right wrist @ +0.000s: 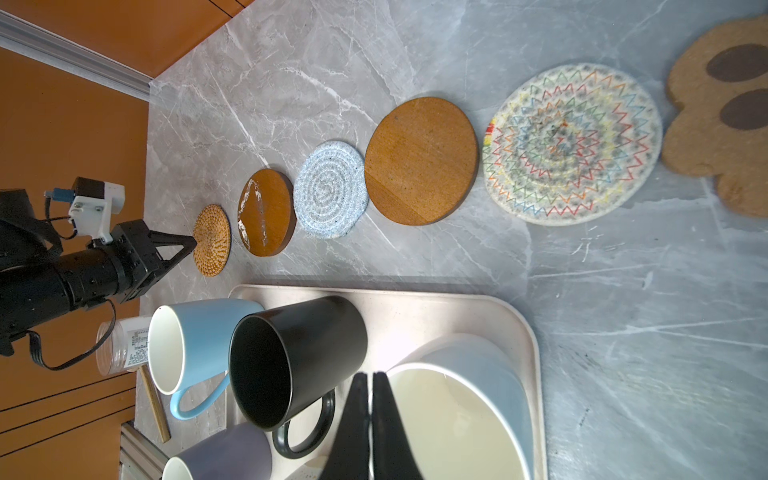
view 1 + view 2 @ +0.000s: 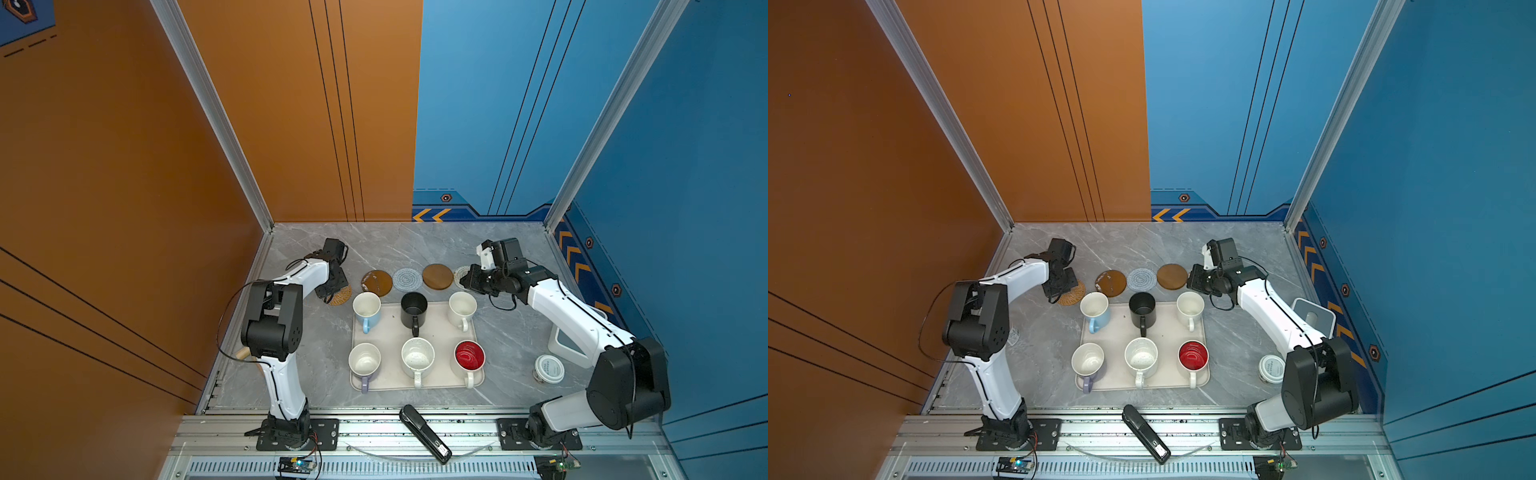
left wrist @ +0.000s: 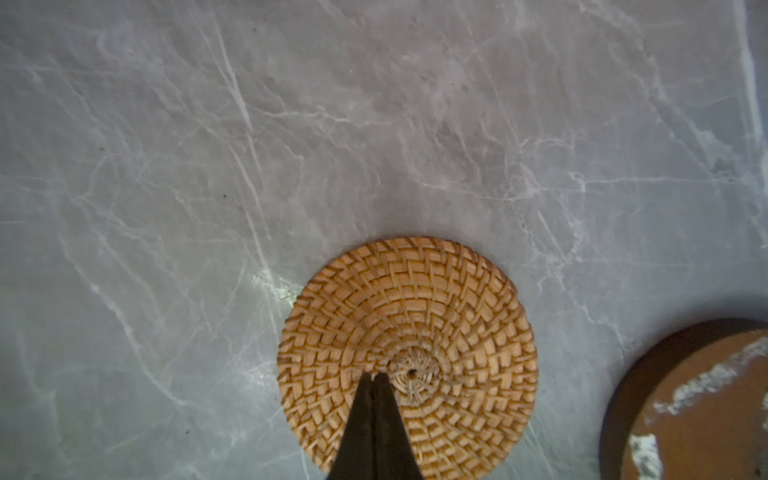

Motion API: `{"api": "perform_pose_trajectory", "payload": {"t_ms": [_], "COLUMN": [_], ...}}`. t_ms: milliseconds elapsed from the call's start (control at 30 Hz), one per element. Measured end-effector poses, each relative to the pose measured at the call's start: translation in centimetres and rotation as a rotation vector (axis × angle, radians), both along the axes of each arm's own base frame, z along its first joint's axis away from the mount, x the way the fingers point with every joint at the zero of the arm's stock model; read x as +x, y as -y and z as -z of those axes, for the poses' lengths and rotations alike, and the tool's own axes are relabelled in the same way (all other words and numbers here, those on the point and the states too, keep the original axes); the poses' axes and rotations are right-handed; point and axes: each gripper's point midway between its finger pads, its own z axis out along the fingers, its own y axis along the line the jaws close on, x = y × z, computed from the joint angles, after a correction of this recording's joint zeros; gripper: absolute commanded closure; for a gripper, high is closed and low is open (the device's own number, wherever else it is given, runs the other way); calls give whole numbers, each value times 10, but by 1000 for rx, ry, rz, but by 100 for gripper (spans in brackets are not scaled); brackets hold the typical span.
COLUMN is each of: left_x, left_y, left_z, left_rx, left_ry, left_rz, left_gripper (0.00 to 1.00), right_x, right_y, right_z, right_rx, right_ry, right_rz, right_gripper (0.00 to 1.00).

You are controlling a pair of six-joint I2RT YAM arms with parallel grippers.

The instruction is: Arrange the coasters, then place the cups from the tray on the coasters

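Six coasters lie in a row behind the tray [image 2: 392,330]: rattan [image 2: 343,298], marked brown [image 2: 377,283], grey-blue [image 2: 407,279], brown [image 2: 437,276], whitish [image 1: 571,143] and paw [image 1: 723,124]. My left gripper [image 3: 376,376] is shut, its tips resting on the rattan coaster [image 3: 409,316] near its centre. The cups stand on the tray: light blue [image 2: 366,309], black [image 2: 414,309], white [image 2: 462,309], lavender [image 2: 364,361], speckled [image 2: 417,357] and red-inside [image 2: 469,356]. My right gripper [image 1: 369,375] is shut and empty, hovering near the white cup [image 1: 453,419].
A white lidded jar [image 2: 549,368] and a white box-like stand [image 2: 569,340] sit at the right, beside my right arm. A black stapler-like tool [image 2: 424,434] lies across the front rail. A clear jar [image 1: 120,347] and a wooden stick [image 1: 154,409] lie near my left arm.
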Motion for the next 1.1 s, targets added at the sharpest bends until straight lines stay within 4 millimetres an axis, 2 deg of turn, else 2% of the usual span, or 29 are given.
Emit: {"api": "perform_pose_trajectory", "payload": {"t_ms": [167, 367, 733, 1100], "left_x": [5, 14, 39, 47], "left_y": [4, 9, 23, 40], "left_z": [12, 12, 11, 10], "left_rx": [-14, -28, -70, -98], "left_ry": [-17, -7, 22, 32], "left_rz": [7, 7, 17, 40], "left_gripper": [100, 100, 100, 100], "right_x": [2, 4, 8, 7], "right_y": [-1, -3, 3, 5], "right_z": [7, 15, 15, 18], "right_rx": [-3, 2, 7, 25], "right_ry": [-13, -35, -29, -40], "right_rz": [0, -7, 10, 6], "right_gripper": [97, 97, 97, 97]}}
